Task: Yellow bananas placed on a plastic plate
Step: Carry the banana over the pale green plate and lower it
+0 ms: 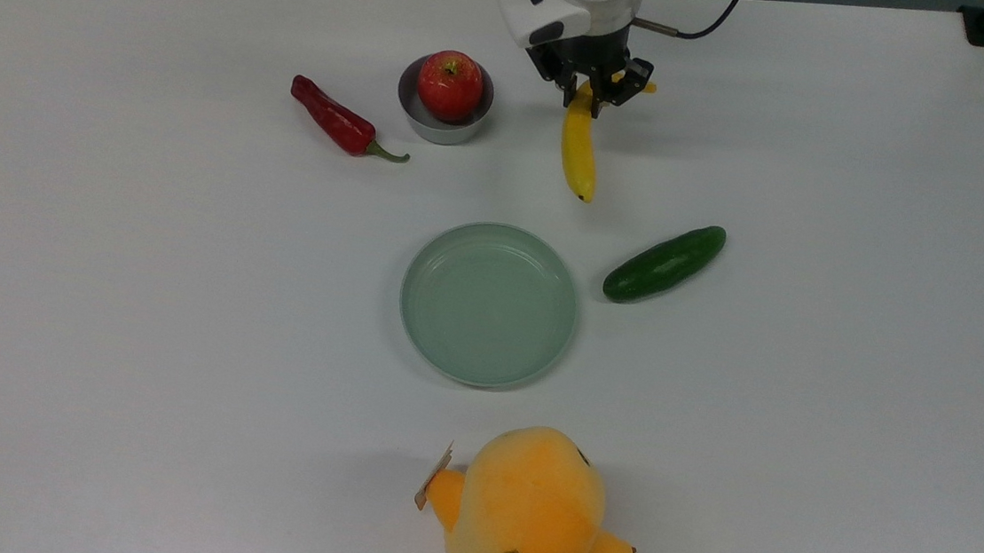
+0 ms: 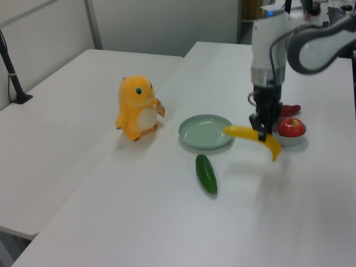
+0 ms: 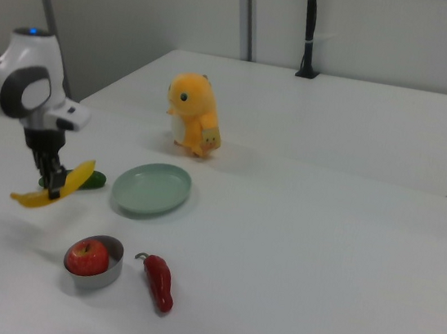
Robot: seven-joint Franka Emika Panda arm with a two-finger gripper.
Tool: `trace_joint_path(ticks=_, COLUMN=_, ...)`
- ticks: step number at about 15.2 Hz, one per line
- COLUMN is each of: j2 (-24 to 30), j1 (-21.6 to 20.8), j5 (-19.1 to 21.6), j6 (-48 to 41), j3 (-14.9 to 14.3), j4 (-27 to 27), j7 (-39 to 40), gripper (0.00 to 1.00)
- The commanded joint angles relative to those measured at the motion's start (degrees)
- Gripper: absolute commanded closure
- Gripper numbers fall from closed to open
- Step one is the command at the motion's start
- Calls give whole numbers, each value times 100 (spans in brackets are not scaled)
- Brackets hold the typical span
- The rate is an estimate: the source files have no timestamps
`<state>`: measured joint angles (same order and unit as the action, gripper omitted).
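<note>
Nearest the bottom edge of the top view, we see an orange-yellow plush toy (image 1: 529, 511) standing on the white table (image 1: 96, 322). Beyond it, near the middle of the table, lies the pale green plate (image 1: 490, 304), bare inside. Just to the top view's right of the plate rests a dark green cucumber (image 1: 664, 263), lying at a slant and apart from the rim.

Farther back we find the banana (image 1: 578, 146), clamped near its middle between the closed fingers of the gripper (image 1: 593, 94). In the left view the banana (image 2: 253, 139) hangs clear of the table with its shadow below it, one end reaching toward the plate (image 2: 206, 132). In the right view the banana (image 3: 55, 184) tilts in the gripper (image 3: 54, 186), beside the plate (image 3: 151, 188) and not over it.

To the top view's left of the gripper, a red apple (image 1: 450, 84) sits in a small grey metal bowl (image 1: 443, 125), and a red chili pepper (image 1: 335, 119) lies just left of that on the table.
</note>
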<state>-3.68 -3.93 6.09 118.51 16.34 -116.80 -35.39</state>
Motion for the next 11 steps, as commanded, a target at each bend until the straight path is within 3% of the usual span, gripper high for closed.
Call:
trace_joint_path(ticks=1, j2=-36, j1=-21, j5=41, j6=-758, j3=-446, j4=963, j7=-100, gripper=100)
trace_joint_path(ticks=7, j2=-746, j1=-99, j5=138, j6=-891, j3=-1167, j4=2352, j7=-433, gripper=100)
trace_joint_path(ticks=11, j2=-1388, j1=-152, j5=164, j6=-848, j3=-1387, j4=2881, j7=-451, gripper=100)
